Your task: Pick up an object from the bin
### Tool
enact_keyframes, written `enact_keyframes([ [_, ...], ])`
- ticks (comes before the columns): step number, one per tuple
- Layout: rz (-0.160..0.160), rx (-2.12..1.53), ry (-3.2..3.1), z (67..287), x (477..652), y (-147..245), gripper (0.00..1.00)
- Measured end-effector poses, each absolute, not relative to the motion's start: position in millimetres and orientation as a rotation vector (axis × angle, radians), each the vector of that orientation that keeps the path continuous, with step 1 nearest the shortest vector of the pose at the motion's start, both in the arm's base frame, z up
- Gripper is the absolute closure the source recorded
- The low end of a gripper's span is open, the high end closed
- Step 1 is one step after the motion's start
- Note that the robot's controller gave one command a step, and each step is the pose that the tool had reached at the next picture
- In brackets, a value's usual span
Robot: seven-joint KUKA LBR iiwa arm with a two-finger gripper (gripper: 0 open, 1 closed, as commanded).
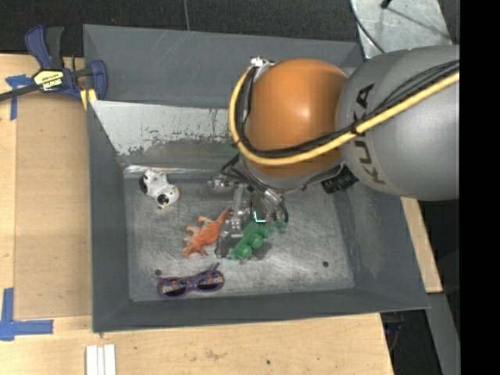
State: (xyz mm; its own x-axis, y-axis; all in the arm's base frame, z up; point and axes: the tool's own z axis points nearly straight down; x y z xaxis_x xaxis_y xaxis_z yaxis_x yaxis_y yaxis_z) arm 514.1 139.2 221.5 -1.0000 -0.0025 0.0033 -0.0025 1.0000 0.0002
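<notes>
Low over the floor of the bin (109, 233), a little right of its middle: the gripper (248, 226), metal parts pointing straight down, close to the floor. Cannot tell whether spread or closed, with too much tucked in under the wrist.

Right at the tip, touching or very nearly so: a small green toy (254, 243), bright and lumpy, lying on the floor on the near side of the gripper. Cannot say whether gripped or merely beside the tip.

Just left of the green toy, close against the gripper's left side: an orange toy animal (203, 237), thin legs spread, lying flat.

Farther out, up and to the left, well apart from both: a white toy with black patches (158, 187), resting near the back-left corner of the floor, close under the scratched back wall.

Toward the near wall, below the orange toy animal and apart from it: purple sunglasses (191, 283) with dark lenses, lying flat along the front edge of the floor.

4 things in all on the scuffed floor, spread out rather than heaped, 2 of them right by the gripper.

Above the gripper: a round orange cover (293, 104) on the wrist, ringed by a yellow cable (367, 123) alongside black ones. Beyond that, to the right: the thick grey arm (414, 131), lettered KUKA, reaching in over the bin's right wall.
</notes>
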Motion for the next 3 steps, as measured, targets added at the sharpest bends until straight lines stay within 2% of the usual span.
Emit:
enact_keyframes([
  [1, -0.002, 0.001, -3.144, 224.1, 515.6, 138.6, 0.00],
  [2, -0.004, 0.038, -3.150, 170.0, 524.2, 139.4, 0.00],
  [3, -0.002, 0.115, -3.146, 102.2, 538.9, 134.9, 0.00],
])
